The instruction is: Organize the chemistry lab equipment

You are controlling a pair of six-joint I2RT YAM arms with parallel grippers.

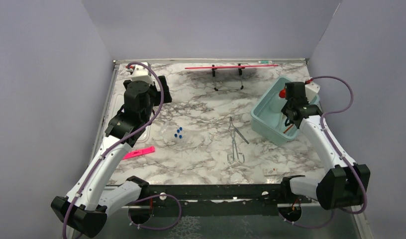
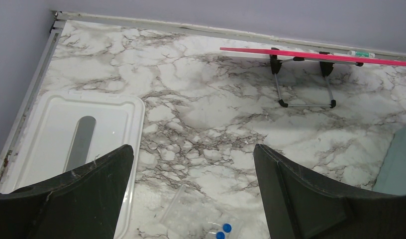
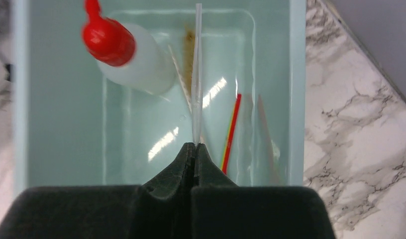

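My right gripper (image 3: pixel 195 149) is shut on the upper end of a thin clear rod (image 3: pixel 197 74), which points down over the teal bin (image 3: pixel 66 99). In the bin lie a clear squeeze bottle with a red nozzle (image 3: pixel 136 62), a tan brush (image 3: pixel 189 50) and a thin red and green tool (image 3: pixel 231 129). Metal forceps (image 1: pixel 235 142) lie on the marble table's middle. Blue-capped clear tubes (image 1: pixel 178 133) rest in a clear bag left of them. My left gripper (image 2: pixel 193 194) hangs open above the table, just beyond the tubes (image 2: pixel 223 229), with nothing between its fingers.
A white tray (image 2: pixel 51 129) lies flat under my left finger at the table's left edge. A flat pink strip (image 1: pixel 139 152) lies near the left arm. A long red rod on a black stand (image 1: pixel 231 66) stands by the back wall. Walls close three sides.
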